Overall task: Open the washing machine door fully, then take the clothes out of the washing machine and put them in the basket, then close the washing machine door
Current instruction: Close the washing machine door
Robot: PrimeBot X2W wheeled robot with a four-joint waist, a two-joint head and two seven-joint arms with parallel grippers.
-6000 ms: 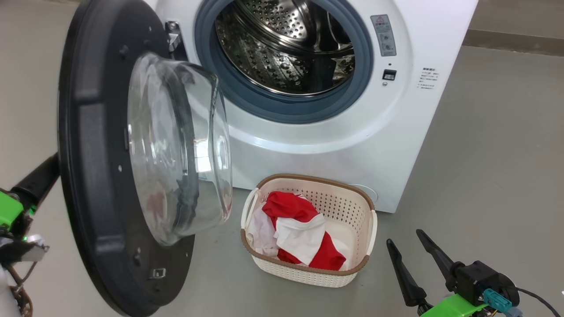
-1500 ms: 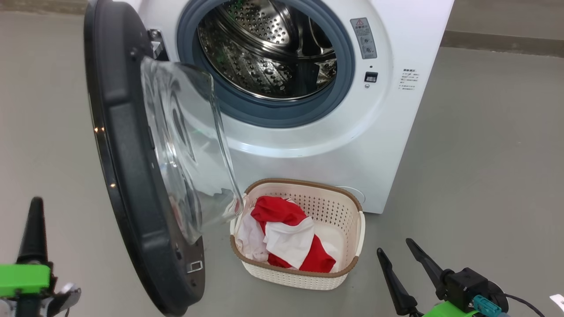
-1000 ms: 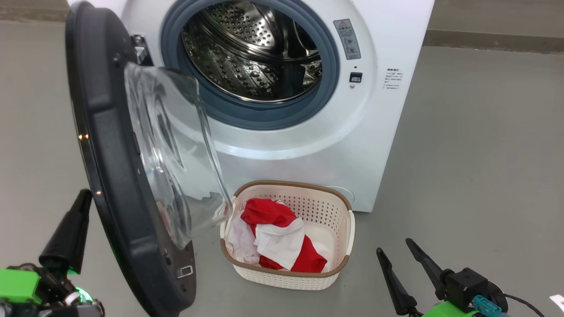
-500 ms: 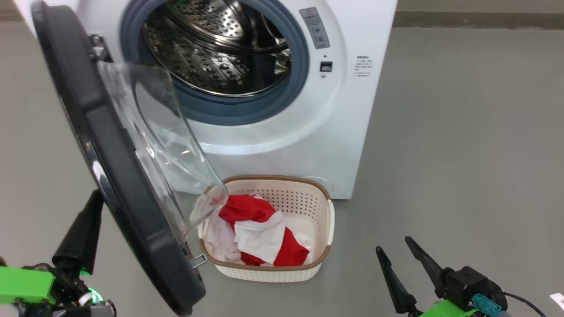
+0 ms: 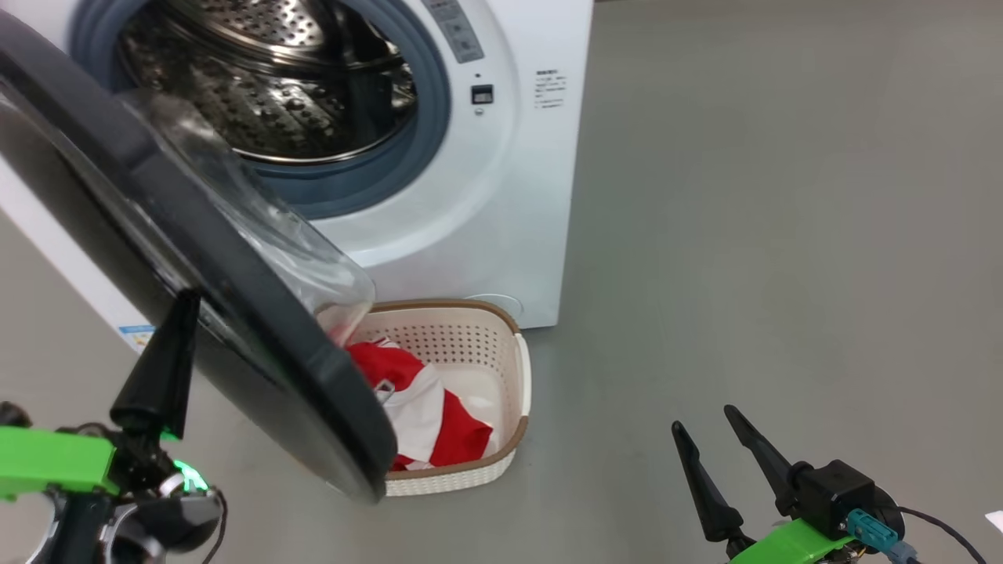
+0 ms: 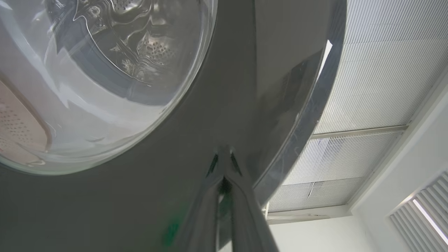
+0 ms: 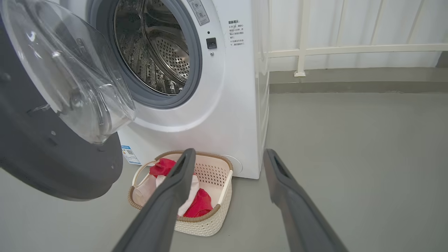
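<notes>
One washing machine door (image 5: 235, 313) hangs half open, and the left gripper (image 5: 185, 307) has its two fingers pressed together, tips against the door's black outer face. Beyond the right gripper (image 5: 702, 418) and its two empty, spread fingers sits one basket (image 5: 513, 439) holding red-and-white clothes (image 5: 439, 427), before the one washing machine (image 5: 501, 196).

Fitted with tapered black fingers (image 5: 703, 487) on left gripper (image 5: 186, 305) and right gripper (image 5: 702, 417). Mounted on green brackets (image 5: 55, 459). Wired at right through teal connector (image 5: 867, 526) and black cable (image 5: 934, 523); lit green at left.
</notes>
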